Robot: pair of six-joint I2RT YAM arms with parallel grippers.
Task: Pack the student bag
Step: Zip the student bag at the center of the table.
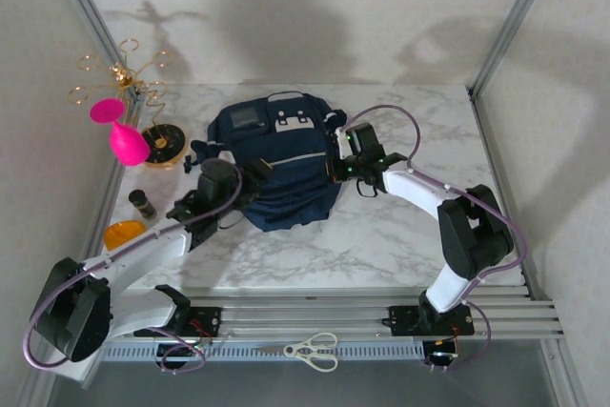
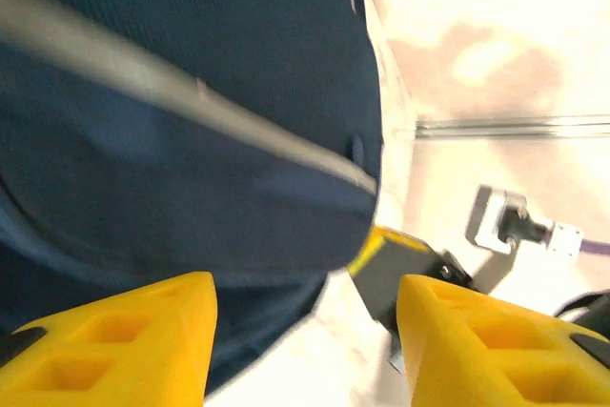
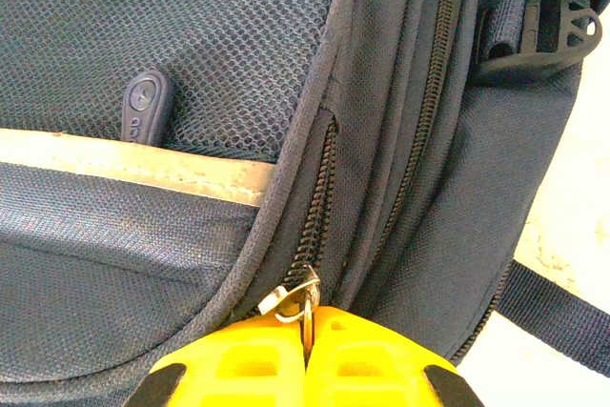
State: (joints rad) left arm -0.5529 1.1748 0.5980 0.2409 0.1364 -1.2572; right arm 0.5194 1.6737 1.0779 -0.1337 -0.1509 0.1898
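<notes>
Left gripper (image 2: 305, 326), lower centre-left of the top view: fingers spread, released, at the lower left edge of the student bag (image 1: 281, 164). The bag lies at frame centre on the marble table (image 1: 381, 235). Right gripper (image 3: 307, 335): clenched on the zipper pull (image 3: 294, 297) at the bag's right side.

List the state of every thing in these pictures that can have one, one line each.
bag: lying flat, front up
right gripper: jaws shut on the zip pull
left gripper: jaws apart beside the bag, nothing between them
scissors: closed, lying flat
bottle: upright
</notes>
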